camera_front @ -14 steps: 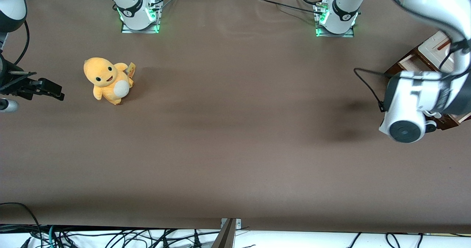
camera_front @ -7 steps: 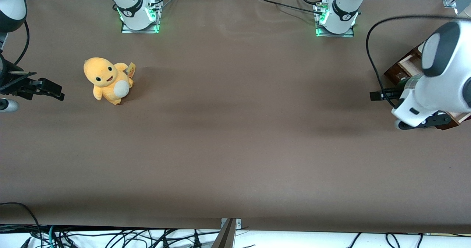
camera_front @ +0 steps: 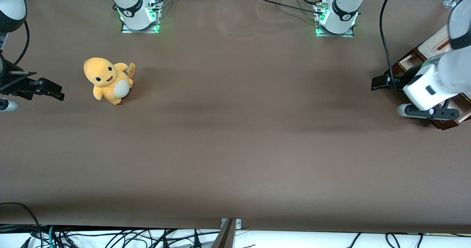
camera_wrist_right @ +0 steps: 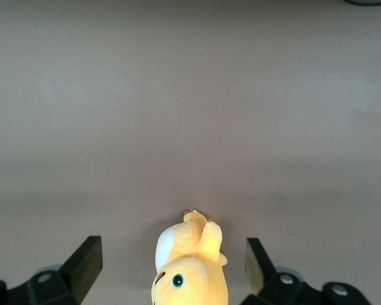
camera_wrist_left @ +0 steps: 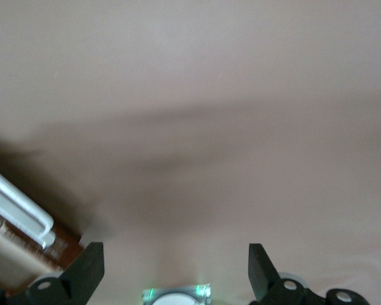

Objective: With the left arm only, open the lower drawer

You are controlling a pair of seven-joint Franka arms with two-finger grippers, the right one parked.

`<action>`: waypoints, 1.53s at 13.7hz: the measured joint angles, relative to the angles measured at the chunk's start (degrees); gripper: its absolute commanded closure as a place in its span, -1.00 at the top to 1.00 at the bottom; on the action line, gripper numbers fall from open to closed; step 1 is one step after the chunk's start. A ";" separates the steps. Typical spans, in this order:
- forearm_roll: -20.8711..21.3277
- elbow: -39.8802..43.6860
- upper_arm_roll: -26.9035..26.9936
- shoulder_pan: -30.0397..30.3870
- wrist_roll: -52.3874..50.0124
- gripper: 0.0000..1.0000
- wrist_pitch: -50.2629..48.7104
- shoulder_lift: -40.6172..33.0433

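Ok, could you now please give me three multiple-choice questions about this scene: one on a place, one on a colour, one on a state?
1. Where on the table is the soft toy?
A. At the working arm's end
B. Toward the parked arm's end
C. In the middle

2. What colour is the drawer handle?
A. White
B. Black
C. Red

3. In what state is the gripper?
A. Shut on the handle
B. Shut on the toy
C. Open, holding nothing

Answers:
1 B: the front view shows the toy far from the working arm, near the parked one.
2 A: the wrist view shows a white bar on a dark brown front.
3 C: the fingers stand wide apart over bare table, beside the handle and not touching it.
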 measured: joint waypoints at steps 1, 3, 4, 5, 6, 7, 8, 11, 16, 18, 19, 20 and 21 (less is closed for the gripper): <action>-0.20 -2.42 0.08 0.16 0.30 1.00 2.57 -1.65; 0.67 -11.53 0.16 0.25 0.63 1.00 9.32 -6.70; 2.00 -16.48 0.12 0.25 0.77 1.00 12.13 -9.43; 3.01 -20.51 0.09 0.25 0.82 1.00 14.02 -11.92; 3.59 -23.29 0.07 0.25 0.86 1.00 15.06 -13.97; 3.79 -24.78 0.07 0.26 0.87 1.00 15.43 -15.32; 3.81 -25.48 0.08 0.28 0.87 1.00 15.53 -16.11; 3.80 -25.47 0.09 0.34 0.21 1.00 15.56 -16.66; 3.79 -25.11 0.15 1.39 -1.27 1.00 15.14 -16.68; 3.75 -25.06 0.20 2.54 -1.27 1.00 15.14 -16.67; 3.74 -24.98 0.20 3.02 -1.21 1.00 15.14 -16.67; 3.73 -24.92 0.20 3.24 -1.17 1.00 15.14 -16.67; 3.73 -24.89 0.18 3.25 -1.17 1.00 15.14 -16.66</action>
